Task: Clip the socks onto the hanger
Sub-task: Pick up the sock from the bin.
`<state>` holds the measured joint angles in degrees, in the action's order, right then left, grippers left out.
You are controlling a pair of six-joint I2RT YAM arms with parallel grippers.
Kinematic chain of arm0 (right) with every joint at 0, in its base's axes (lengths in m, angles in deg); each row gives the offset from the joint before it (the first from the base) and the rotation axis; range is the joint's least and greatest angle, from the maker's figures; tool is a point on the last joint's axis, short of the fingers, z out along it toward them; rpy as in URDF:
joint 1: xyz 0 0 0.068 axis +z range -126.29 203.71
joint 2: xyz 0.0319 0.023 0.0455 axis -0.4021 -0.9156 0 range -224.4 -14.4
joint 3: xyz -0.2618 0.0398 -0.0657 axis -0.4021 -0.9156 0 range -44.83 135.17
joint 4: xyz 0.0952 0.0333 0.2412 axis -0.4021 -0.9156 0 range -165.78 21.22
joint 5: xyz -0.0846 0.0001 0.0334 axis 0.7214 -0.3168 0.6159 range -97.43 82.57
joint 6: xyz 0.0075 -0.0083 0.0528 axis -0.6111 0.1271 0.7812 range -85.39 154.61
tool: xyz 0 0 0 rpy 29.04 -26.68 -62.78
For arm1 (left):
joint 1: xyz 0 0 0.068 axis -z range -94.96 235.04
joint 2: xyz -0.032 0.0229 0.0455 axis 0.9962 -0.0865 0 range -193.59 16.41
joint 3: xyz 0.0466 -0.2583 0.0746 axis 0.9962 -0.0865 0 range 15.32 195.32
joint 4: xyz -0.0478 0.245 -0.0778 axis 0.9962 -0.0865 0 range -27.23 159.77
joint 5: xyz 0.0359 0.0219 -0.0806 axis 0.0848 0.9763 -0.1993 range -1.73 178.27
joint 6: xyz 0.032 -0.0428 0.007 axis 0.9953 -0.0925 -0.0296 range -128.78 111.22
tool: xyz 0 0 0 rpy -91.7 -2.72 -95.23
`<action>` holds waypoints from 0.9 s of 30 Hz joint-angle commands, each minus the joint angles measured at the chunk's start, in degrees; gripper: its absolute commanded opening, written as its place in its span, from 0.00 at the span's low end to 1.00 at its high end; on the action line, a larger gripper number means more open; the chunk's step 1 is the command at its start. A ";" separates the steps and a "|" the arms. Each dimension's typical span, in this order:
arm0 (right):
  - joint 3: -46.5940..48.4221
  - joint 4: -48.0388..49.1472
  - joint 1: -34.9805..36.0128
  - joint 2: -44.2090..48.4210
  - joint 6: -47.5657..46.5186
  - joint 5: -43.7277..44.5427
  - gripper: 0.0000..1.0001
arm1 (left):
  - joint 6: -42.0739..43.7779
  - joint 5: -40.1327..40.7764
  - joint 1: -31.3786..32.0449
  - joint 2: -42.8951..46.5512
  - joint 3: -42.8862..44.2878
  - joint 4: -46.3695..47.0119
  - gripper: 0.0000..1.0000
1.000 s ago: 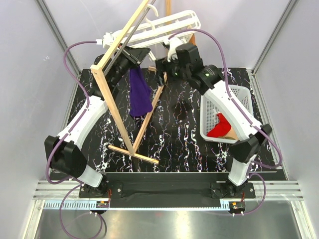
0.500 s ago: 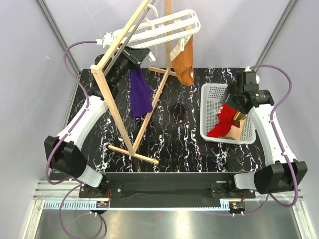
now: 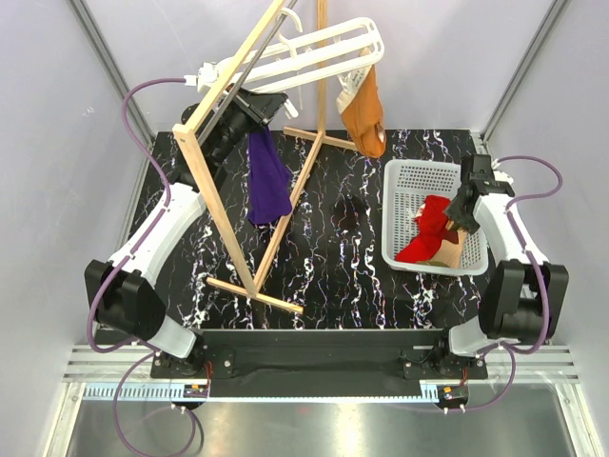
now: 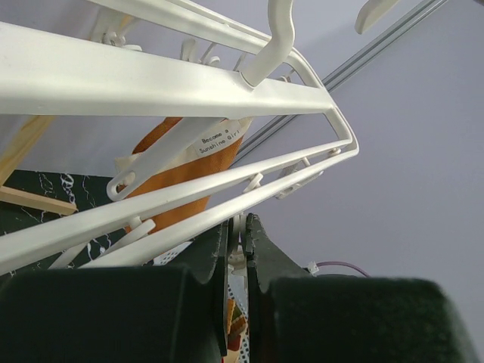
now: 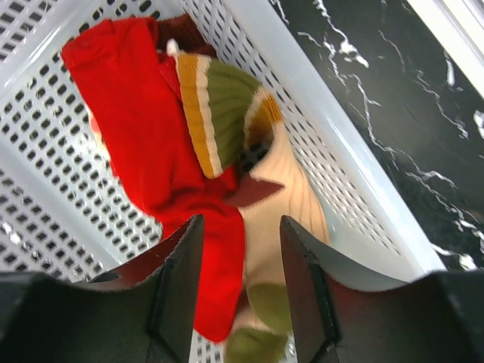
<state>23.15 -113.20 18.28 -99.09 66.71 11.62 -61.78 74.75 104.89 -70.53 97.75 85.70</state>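
Observation:
The white hanger [image 3: 295, 57] hangs tilted at the top of the wooden stand; it also fills the left wrist view [image 4: 151, 83]. An orange sock [image 3: 364, 114] hangs from its right end and shows behind the bars [image 4: 185, 178]. A purple sock [image 3: 266, 181] hangs below the left part. My left gripper [image 3: 259, 107] is shut on a thin white part of the hanger [image 4: 240, 234]. My right gripper [image 3: 466, 205] is open and empty [image 5: 240, 234], just above a red sock [image 5: 144, 128] and a striped sock [image 5: 227, 106] in the basket.
The white perforated basket [image 3: 411, 176] stands at the right of the black marbled table [image 3: 343, 267]; its wall shows in the right wrist view [image 5: 45, 197]. The tall wooden A-frame stand [image 3: 221, 205] takes up the left and middle.
My right arm has swung from the hanger down and right to the basket, leaving the orange sock hanging from the hanger. The left arm has not moved.

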 commanded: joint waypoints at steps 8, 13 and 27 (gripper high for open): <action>1.53 10.41 -1.69 -10.05 1.57 0.47 0.48 | -0.62 -1.77 0.36 1.60 -0.17 -1.24 0.00; 3.20 12.08 -1.95 -13.57 -0.19 0.11 0.44 | -0.36 -2.21 0.45 0.98 0.97 -1.77 0.00; 6.72 9.26 -2.22 -5.42 -3.62 -11.27 0.00 | -0.62 -2.57 0.36 1.24 -0.78 -0.19 0.00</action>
<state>26.91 -104.92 16.29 -110.54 64.63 6.61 -63.04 74.03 104.89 -70.13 97.33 85.91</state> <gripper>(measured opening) 0.012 0.076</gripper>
